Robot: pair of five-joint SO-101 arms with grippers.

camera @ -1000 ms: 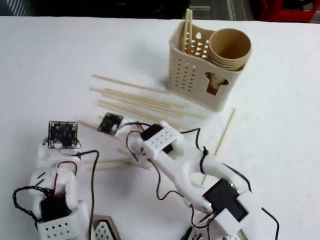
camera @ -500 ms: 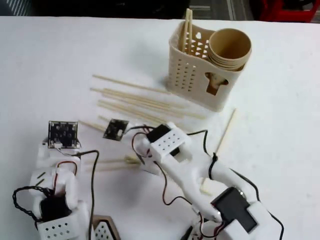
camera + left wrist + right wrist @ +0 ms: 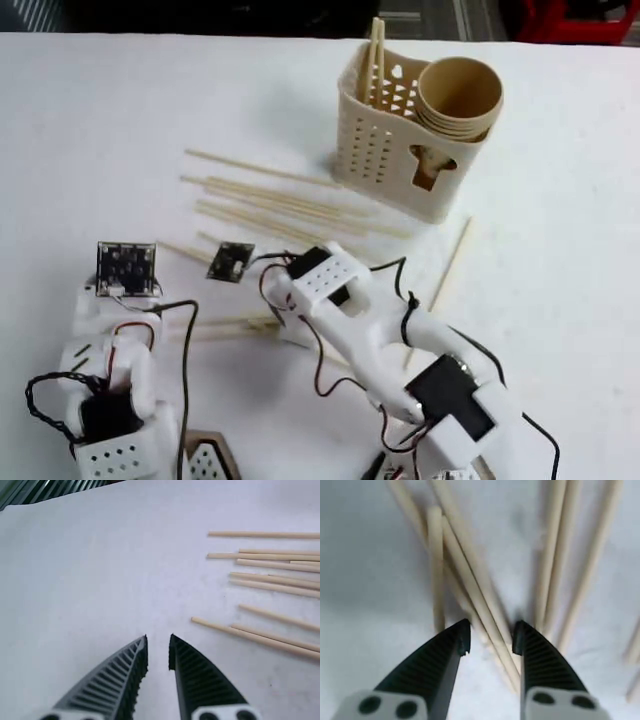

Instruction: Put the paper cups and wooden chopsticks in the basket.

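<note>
A white table [image 3: 90,130] lies under both arms. At its near left, the left gripper [image 3: 157,641] hangs over bare tabletop, fingers slightly parted, holding nothing. In the middle lie loose wooden chopsticks [image 3: 270,200]. The right gripper [image 3: 490,630] sits low over them, jaws spread astride a couple of sticks. Far right, the basket [image 3: 375,150] holds stacked paper cups [image 3: 460,95] and two upright chopsticks [image 3: 376,50], with a stray chopstick [image 3: 452,262] beside it.

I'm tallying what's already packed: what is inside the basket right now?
Inside the basket, a stack of paper cups sits beside wooden chopsticks standing upright. The basket's walls cover the cups' lower parts and the chopsticks' bottom ends, so exact counts are unclear.
</note>
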